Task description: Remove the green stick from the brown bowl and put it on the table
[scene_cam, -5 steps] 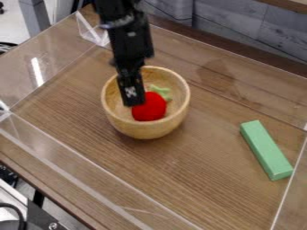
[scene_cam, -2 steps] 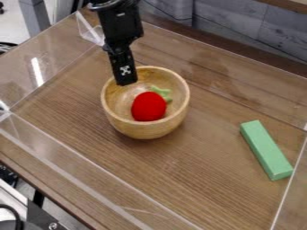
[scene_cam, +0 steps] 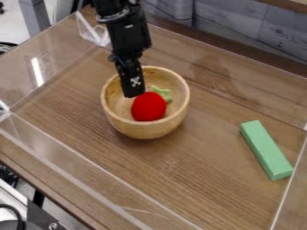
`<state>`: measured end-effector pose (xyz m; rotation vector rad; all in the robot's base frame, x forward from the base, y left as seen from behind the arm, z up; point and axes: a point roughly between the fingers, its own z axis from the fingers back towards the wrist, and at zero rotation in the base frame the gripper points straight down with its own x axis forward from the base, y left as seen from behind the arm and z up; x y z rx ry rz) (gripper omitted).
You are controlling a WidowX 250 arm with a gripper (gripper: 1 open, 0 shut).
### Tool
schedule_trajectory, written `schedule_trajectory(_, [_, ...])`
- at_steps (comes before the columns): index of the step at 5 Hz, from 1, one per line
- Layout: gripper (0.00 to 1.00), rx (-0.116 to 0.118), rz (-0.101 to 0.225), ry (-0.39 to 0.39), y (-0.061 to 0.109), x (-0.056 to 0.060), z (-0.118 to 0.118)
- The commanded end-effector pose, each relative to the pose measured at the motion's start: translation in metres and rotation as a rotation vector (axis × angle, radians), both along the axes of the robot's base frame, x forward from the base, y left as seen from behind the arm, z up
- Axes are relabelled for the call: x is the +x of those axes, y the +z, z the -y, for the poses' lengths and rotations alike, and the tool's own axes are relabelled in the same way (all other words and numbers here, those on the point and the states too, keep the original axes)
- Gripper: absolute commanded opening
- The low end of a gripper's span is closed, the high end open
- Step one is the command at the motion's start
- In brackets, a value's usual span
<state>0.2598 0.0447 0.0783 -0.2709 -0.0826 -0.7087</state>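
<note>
I hold narrow fingers (scene_cam: 132, 86) inside the bowl (scene_cam: 118, 117) beside a red ball (scene_cam: 149, 108); a green block (scene_cam: 265, 149) lies on the tabletop (scene_cam: 180, 180) at right.

table (scene_cam: 180, 193) wood-grain | on it: brown bowl (scene_cam: 124, 125), green block (scene_cam: 265, 149)

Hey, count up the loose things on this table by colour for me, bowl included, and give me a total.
Red: 1, the red ball in the bowl
Green: 2, the green block on the table and a pale green piece in the bowl
Tan: 1, the brown bowl
Total: 4
</note>
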Motion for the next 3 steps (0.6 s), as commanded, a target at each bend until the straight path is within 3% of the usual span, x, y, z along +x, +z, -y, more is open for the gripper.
schedule_trajectory(1, [0.00, 0.011, 0.068, -0.038, 0.0174, 0.0057, -0.0020])
schedule_trajectory(3, [0.00, -0.001, 0.078, -0.128, 0.0194, 0.0082, -0.0014])
